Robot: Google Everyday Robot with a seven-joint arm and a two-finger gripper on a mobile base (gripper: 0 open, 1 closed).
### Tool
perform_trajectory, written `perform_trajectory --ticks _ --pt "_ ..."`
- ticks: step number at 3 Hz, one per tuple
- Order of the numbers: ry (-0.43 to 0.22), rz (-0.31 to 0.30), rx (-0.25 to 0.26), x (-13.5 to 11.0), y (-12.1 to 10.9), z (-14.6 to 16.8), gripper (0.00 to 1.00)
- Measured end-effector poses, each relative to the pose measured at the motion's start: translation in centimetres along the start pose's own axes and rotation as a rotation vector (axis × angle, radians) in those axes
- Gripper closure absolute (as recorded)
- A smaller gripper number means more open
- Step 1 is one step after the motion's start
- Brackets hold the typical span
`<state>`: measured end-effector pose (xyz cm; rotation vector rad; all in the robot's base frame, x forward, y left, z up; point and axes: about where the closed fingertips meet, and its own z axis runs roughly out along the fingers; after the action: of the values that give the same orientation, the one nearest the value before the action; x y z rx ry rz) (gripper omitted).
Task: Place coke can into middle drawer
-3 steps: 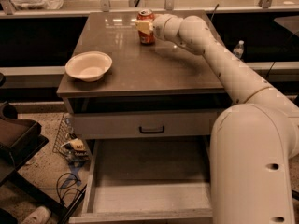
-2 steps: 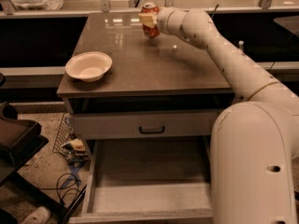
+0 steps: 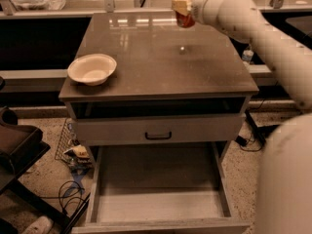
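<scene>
The red-orange coke can (image 3: 185, 6) with its silver top is held upright in the air above the back of the cabinet top (image 3: 156, 57). My gripper (image 3: 183, 6) is shut on the can, its pale fingers (image 3: 179, 5) wrapped round the can's left side, with the white arm reaching in from the right. The middle drawer (image 3: 158, 206) is pulled wide open at the bottom of the view, its pale flat floor bare.
A white bowl (image 3: 92, 68) sits at the left edge of the cabinet top. A closed grey drawer front with a black handle (image 3: 158, 136) sits above the open drawer. A clear bottle (image 3: 247, 55) stands behind the cabinet's right side. Cables and clutter (image 3: 73, 179) lie on the floor left.
My gripper has lifted the coke can off the cabinet top, up and slightly right. The bowl and the drawer have not moved.
</scene>
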<state>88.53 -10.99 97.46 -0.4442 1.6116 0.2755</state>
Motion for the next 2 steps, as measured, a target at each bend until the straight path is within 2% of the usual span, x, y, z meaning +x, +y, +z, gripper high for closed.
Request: perform_trajectory --ticks 1,2 --pt "0.029 -0.013 0.081 -3.2 -2.0 -7.5 1.0" --pt "0.072 -0.016 0.123 -4.2 -1.9 -14.5 1.0"
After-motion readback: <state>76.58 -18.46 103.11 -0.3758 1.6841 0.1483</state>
